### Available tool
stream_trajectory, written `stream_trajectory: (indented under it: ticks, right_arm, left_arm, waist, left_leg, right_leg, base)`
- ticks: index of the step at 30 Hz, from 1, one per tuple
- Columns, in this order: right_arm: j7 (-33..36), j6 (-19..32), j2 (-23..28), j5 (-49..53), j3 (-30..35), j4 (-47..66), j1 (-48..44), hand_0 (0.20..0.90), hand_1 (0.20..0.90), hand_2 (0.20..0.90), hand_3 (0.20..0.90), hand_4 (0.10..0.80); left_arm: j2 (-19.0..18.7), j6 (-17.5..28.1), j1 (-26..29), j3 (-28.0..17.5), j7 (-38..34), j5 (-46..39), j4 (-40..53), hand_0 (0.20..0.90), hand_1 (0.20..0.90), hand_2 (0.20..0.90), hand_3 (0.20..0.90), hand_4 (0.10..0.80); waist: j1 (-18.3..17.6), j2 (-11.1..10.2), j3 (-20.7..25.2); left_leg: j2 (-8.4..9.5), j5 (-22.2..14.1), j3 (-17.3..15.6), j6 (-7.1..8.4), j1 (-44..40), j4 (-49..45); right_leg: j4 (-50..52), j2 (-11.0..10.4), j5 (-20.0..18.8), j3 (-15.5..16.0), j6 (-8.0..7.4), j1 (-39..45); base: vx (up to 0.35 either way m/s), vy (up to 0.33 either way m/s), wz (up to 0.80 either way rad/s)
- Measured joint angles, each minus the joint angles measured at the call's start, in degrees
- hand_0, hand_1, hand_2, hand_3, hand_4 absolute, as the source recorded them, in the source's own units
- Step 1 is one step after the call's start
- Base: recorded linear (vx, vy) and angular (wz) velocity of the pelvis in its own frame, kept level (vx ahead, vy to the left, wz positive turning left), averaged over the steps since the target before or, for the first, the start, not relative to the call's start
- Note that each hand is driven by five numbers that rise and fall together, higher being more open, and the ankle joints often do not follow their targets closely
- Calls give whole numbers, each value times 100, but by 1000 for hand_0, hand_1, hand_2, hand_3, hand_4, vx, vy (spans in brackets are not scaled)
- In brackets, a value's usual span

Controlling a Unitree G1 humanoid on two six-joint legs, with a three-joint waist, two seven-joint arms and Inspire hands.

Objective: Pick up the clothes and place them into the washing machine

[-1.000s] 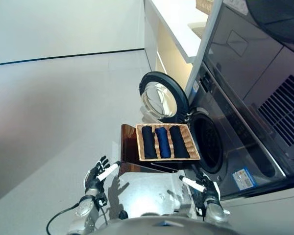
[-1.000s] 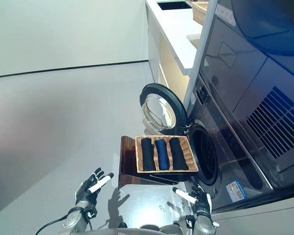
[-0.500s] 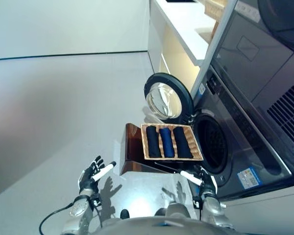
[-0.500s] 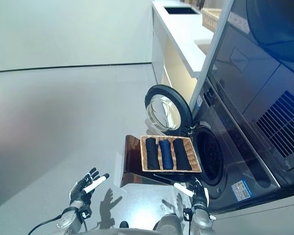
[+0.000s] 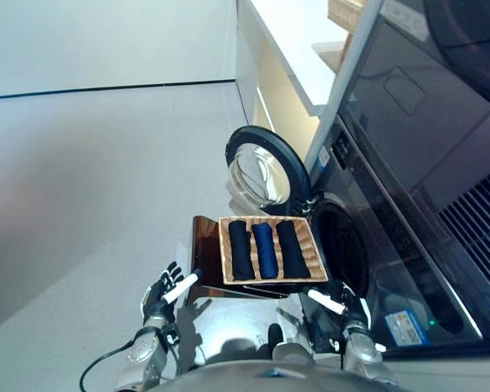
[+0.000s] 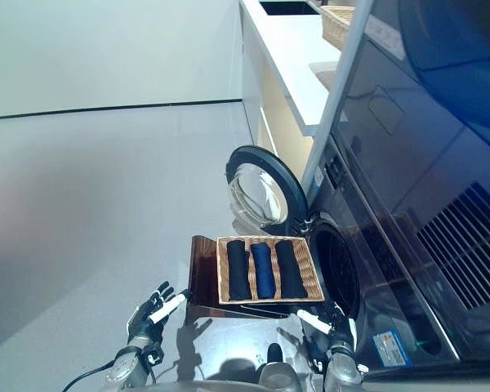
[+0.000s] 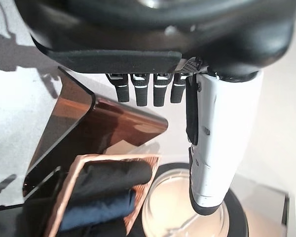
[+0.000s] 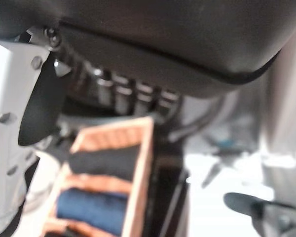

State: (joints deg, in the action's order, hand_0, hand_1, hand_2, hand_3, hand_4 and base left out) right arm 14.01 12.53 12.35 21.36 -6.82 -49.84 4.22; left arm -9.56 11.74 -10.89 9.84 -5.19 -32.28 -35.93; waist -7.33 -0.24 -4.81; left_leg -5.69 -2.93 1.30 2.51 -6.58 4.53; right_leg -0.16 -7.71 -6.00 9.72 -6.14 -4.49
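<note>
**A:** Where are the clothes seen?

**B:** Three rolled clothes (image 5: pixel 265 249) are laid side by side in a wicker tray (image 5: pixel 307 247): two black rolls on the outside, one blue roll between them. The tray is carried on a brown stand (image 5: pixel 202 257) placed on the grey floor (image 5: pixel 90 180). Nothing is held by either hand.

**A:** Washing machine?

**B:** The washing machine (image 5: pixel 392 245) is located at the right. Its round door (image 5: pixel 259 171) is swung open toward the left, glass pane visible. The dark drum opening (image 5: pixel 341 249) is exposed just beside the tray's right edge. A white counter (image 6: pixel 298 49) is seen beyond the machine, with a wicker basket (image 6: pixel 336 23) on it.

**A:** Left hand?

**B:** The left hand (image 5: pixel 159 298) is held low at the lower left, near the stand's left edge, apart from it. Fingers are extended and spread, thumb with white cover pointed out. In the left wrist view the fingers (image 7: pixel 140 91) are shown straight in a row, nothing between them and the thumb.

**A:** Right hand?

**B:** The right hand (image 5: pixel 348 310) is held low at the lower right, in front of the drum opening and below the tray's right corner. Fingers are relaxed and uncurled, white-covered thumb pointed toward the tray. Nothing is gripped; the tray and rolls are seen past the fingers in the right wrist view, not touched.
</note>
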Motion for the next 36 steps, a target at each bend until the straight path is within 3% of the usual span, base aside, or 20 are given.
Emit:
stream_trajectory:
  ticks: [4, 8, 11, 14, 16, 19, 22, 24, 25, 28, 29, 31, 32, 36]
  right_arm:
    - [-16, 3, -13, -1, -77, 4, -97, 900, 900, 900, 900, 800]
    - [-30, 9, -22, 10, -114, -66, -155, 900, 900, 900, 900, 800]
    - [-18, 10, -15, 65, -100, -107, -139, 900, 900, 900, 900, 800]
    - [2, 33, -4, 109, -63, -127, -160, 900, 900, 900, 900, 800]
    - [113, 52, 6, 177, -25, -135, -205, 900, 900, 900, 900, 800]
    - [182, 143, 62, 174, -32, -144, -249, 900, 900, 900, 900, 800]
    - [254, 148, 73, 176, -12, -221, -387, 900, 900, 900, 900, 800]
    - [256, 154, 114, 177, 34, -228, -432, 900, 900, 900, 900, 800]
    - [254, 160, 140, 173, 46, -229, -436, 900, 900, 900, 900, 800]
    - [259, 144, -4, 190, -43, -269, -488, 900, 900, 900, 900, 800]
    - [241, 127, -17, 189, -116, -264, -508, 900, 900, 900, 900, 800]
    - [243, 114, -39, 190, -272, -266, -581, 900, 900, 900, 900, 800]
    - [226, 114, -109, 183, -313, -264, -683, 900, 900, 900, 900, 800]
    - [221, 115, -197, 156, -321, -264, -893, 900, 900, 900, 900, 800]
  left_arm:
    - [-20, 2, 42, -2, -13, -17, -46, 900, 900, 900, 900, 800]
    - [-27, 3, 64, -2, -62, -37, -58, 900, 900, 900, 900, 800]
    - [-65, 7, 124, 2, -110, -71, -63, 900, 900, 900, 900, 800]
    - [-57, 8, 262, 60, -122, -101, -78, 900, 900, 900, 900, 800]
    - [-32, 4, 354, 146, -131, -120, -104, 900, 900, 900, 900, 800]
    - [-9, 5, 323, 235, -140, -176, -120, 900, 900, 900, 900, 800]
    - [2, 5, 338, 247, -211, -226, -199, 900, 900, 900, 900, 800]
    - [24, 4, 337, 250, -229, -228, -233, 900, 900, 900, 900, 800]
    - [40, 5, 328, 248, -230, -229, -238, 900, 900, 900, 900, 800]
    - [-83, 2, 418, 209, -255, -241, -252, 900, 900, 900, 900, 800]
    - [-94, 18, 528, 176, -289, -241, -252, 900, 900, 900, 900, 800]
    - [-113, 82, 655, 94, -356, -241, -252, 900, 900, 900, 900, 800]
    - [-120, 155, 764, -27, -418, -241, -253, 900, 900, 900, 900, 800]
    - [-161, 258, 972, -136, -489, -243, -251, 900, 900, 900, 900, 800]
  waist:
    - [24, 59, 1]
    - [42, 114, 12]
    - [105, 100, 16]
    - [242, -120, -39]
    - [385, -259, -162]
    - [617, -348, -218]
    - [691, -241, -319]
    - [688, -25, -391]
    - [683, 98, -421]
    - [671, -6, -424]
    - [681, 3, -438]
    - [681, 17, -445]
    - [696, 17, -447]
    - [805, 39, -440]
  left_leg:
    - [-89, -18, 185, 35, 15, -3]
    - [-235, -56, 291, 127, 39, -73]
    - [-364, -90, 334, 278, 230, -436]
    - [-231, 50, 321, 370, 752, -1304]
    - [-126, 140, 326, 409, 1244, -2199]
    - [1, 101, 334, 321, 1397, -1530]
    - [5, 311, 361, 306, 1598, -984]
    - [-57, 359, 9, 191, 1591, -930]
    - [-59, 447, 16, -52, 1518, -869]
    - [197, 541, -280, -292, 1373, -775]
    - [323, 539, -486, -414, 1292, -712]
    - [448, 481, -583, -497, 1253, -713]
    - [501, 456, -667, -532, 1242, -695]
    - [588, 432, -773, -566, 1104, -525]
  right_leg:
    - [231, 23, 235, 149, 11, 1]
    - [444, 205, 539, 186, 32, -5]
    - [619, 379, 755, 127, 239, -27]
    - [579, 310, 723, 40, 351, -88]
    - [536, 277, 729, -85, 519, -4]
    - [473, 243, 719, -278, 567, -66]
    - [297, 366, 692, -429, 580, -3]
    - [362, 453, 650, -477, 462, -1]
    - [402, 514, 663, -529, 393, -19]
    - [351, 200, 624, -645, 325, 4]
    - [357, 11, 614, -749, 212, -1]
    - [330, -117, 573, -767, 70, 2]
    - [263, -185, 510, -776, -85, -5]
    - [177, -219, 444, -896, -191, 20]
  base:
    - [70, -139, 25]
    - [117, -195, 19]
    - [74, -137, 24]
    - [84, -53, 8]
    - [210, 62, 3]
    - [220, 145, -28]
    - [169, 188, -28]
    - [147, 216, -42]
    - [113, 157, -62]
    - [135, 188, -47]
    - [68, 140, -33]
    - [49, 126, -29]
    - [65, 115, -20]
    - [99, 99, -18]
